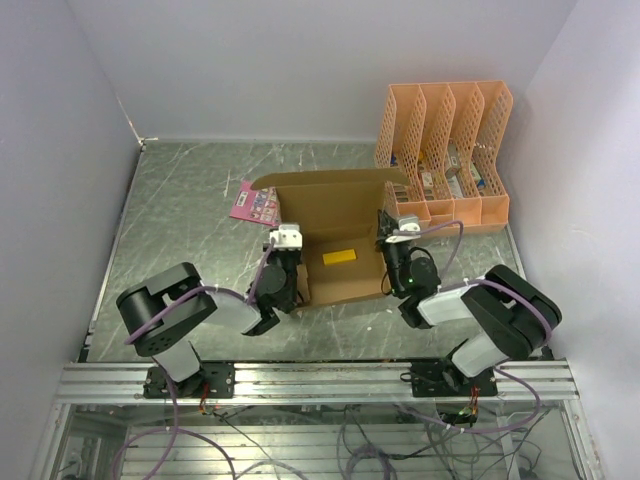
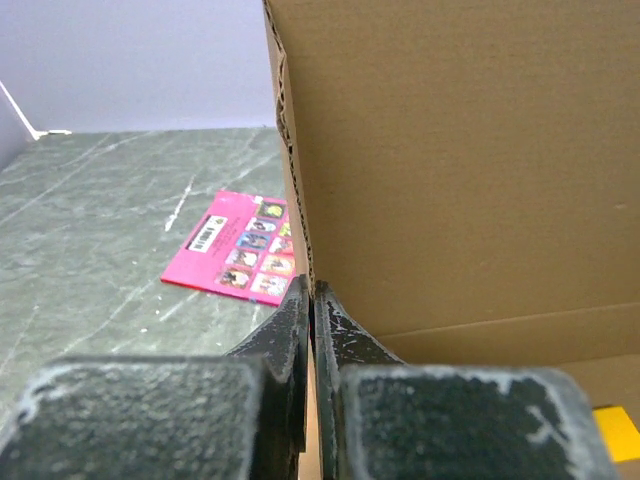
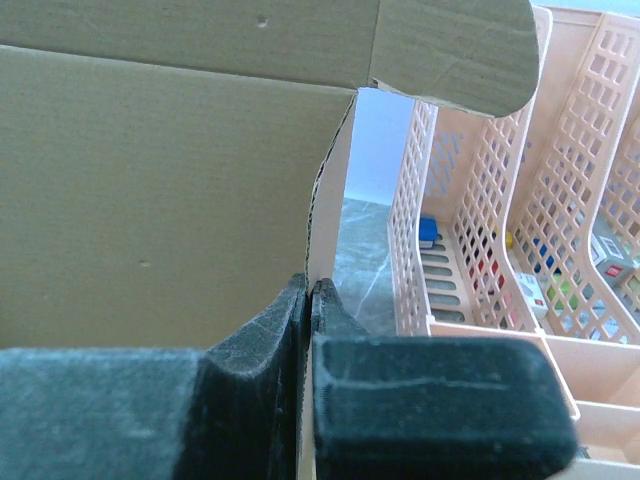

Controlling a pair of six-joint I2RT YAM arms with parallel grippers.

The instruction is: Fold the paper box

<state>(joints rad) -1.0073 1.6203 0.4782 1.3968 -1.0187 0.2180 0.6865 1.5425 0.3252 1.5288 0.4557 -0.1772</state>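
The paper box (image 1: 340, 205) of brown cardboard stands partly formed mid-table, its back wall raised and its side walls upright. My left gripper (image 1: 296, 262) is shut on the left side wall, and in the left wrist view the fingertips (image 2: 303, 300) pinch that wall's thin edge with the box's (image 2: 460, 170) inside face to their right. My right gripper (image 1: 388, 250) is shut on the right side wall. In the right wrist view the box's (image 3: 150, 200) inside face fills the left, and the jaws clamp the wall's edge; a rounded flap (image 3: 460, 50) hangs over above.
A small yellow piece (image 1: 338, 256) lies on the box floor. A pink printed card (image 1: 254, 205) lies on the table by the box's back left corner. An orange lattice file organizer (image 1: 445, 150) stands close to the right of the box, near my right gripper.
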